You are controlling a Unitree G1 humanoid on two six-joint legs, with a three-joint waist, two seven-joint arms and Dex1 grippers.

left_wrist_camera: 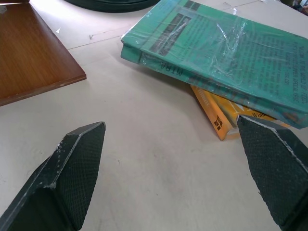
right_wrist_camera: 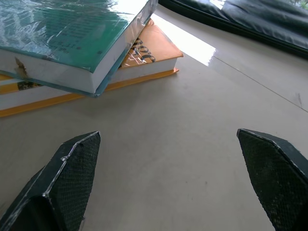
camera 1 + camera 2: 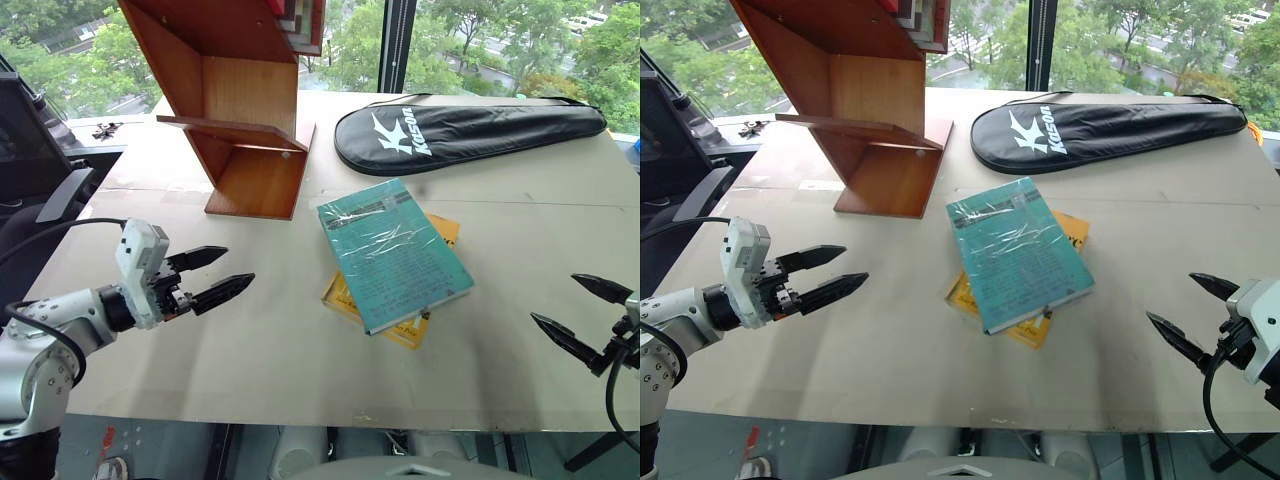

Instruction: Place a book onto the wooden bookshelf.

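Teal-green plastic-wrapped paperback book at counter centre, askew atop yellow book; reddish-brown wooden bookshelf at 11 o'clock. Left gripper and right gripper flanking, fingers wide apart, empty, likely poised for a two-sided pickup.

From my feed the book lies mid-table, stacked on another book. The wooden bookshelf stands behind it to the left, a racket bag behind-right. More books sit in the shelf, I think.

Head views overlook the table; wrist views face the book closely.
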